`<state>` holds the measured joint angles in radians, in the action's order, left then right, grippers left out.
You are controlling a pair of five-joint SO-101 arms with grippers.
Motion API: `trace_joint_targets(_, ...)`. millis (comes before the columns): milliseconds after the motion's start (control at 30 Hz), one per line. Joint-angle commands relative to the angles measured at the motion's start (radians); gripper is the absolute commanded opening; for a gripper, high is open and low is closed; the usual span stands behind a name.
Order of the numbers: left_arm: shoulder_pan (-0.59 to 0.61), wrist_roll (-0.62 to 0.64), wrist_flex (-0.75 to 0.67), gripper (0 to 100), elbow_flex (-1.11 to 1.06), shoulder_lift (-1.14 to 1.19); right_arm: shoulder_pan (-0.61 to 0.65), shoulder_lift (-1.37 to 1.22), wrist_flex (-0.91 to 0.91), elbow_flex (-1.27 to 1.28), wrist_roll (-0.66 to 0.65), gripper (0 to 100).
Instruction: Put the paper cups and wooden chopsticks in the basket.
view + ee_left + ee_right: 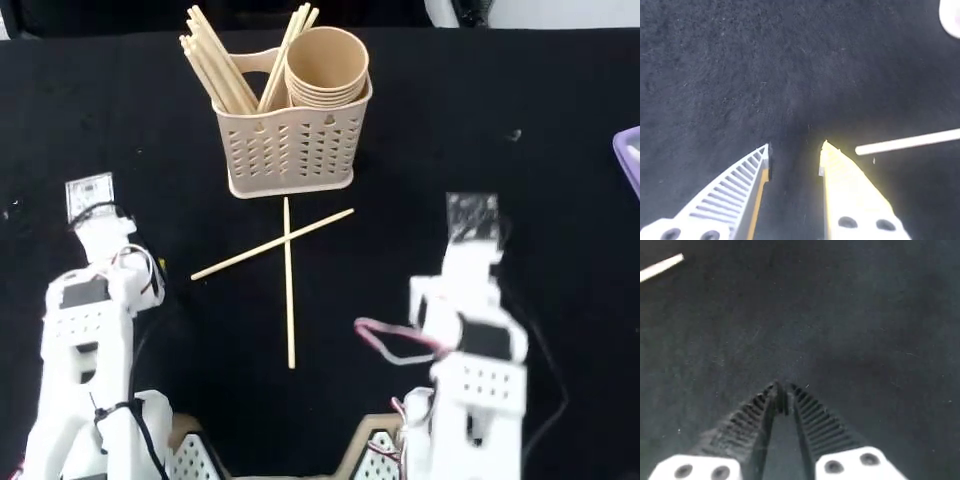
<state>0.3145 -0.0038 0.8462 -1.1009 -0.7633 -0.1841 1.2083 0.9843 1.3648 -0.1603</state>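
At the left, the left gripper [794, 150] hangs low over the bare black table [520, 100] with its jaws apart and nothing between them; the tip of a chopstick [910, 141] lies just beside it, untouched. Further in, the basket [290, 150] stands upright at the far middle of the table and already carries most of the load: a bundle of wooden chopsticks [215, 65] leans out of its left compartment, and a stack of paper cups [327, 62] sits nested in its right one. No cup is left on the table, so that half of the job looks finished. What remains lies in front of the basket, between the two arms: a slanted chopstick [272, 244] and a straight chopstick [289, 290] crossing each other flat on the cloth. The straight one points at the foot of the basket, and whether it touches it I cannot tell. At the right, the right gripper [782, 390] is closed on nothing, its tips meeting just above the table, with one chopstick end [660, 267] well apart from it. So, by my reading, the task is near its close – two chopsticks still to lift and drop in with the bundle, and neither is gripped yet
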Motion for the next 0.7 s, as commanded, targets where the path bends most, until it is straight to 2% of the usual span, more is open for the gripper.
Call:
trace_joint_targets(0,-0.01,-0.081,0.221,17,0.22,0.003,0.011,0.208,-0.026,0.093,0.029,1.5)
trace_joint_targets(100,-0.101,-0.206,0.396,18,0.34,0.003,0.009,0.323,-0.023,0.163,0.029,1.5)
trace_joint_targets(200,-0.214,-0.262,0.485,19,0.398,0.003,0.006,0.415,-0.018,0.22,0.029,1.5)
trace_joint_targets(267,-0.259,-0.238,0.486,24,0.42,0.003,0.005,0.456,0.003,0.231,0.028,1.5)
trace_joint_targets(433,-0.331,-0.066,0.443,34,0.444,0.006,0.005,0.524,0.054,0.234,0.028,1.5)
trace_joint_targets(567,-0.47,-0.095,0.443,34,0.437,0.083,-0.034,0.544,0.052,0.245,0.028,1.5)
trace_joint_targets(667,-0.521,-0.095,0.434,32,0.478,0.222,-0.054,0.544,0.052,0.243,0.028,1.5)
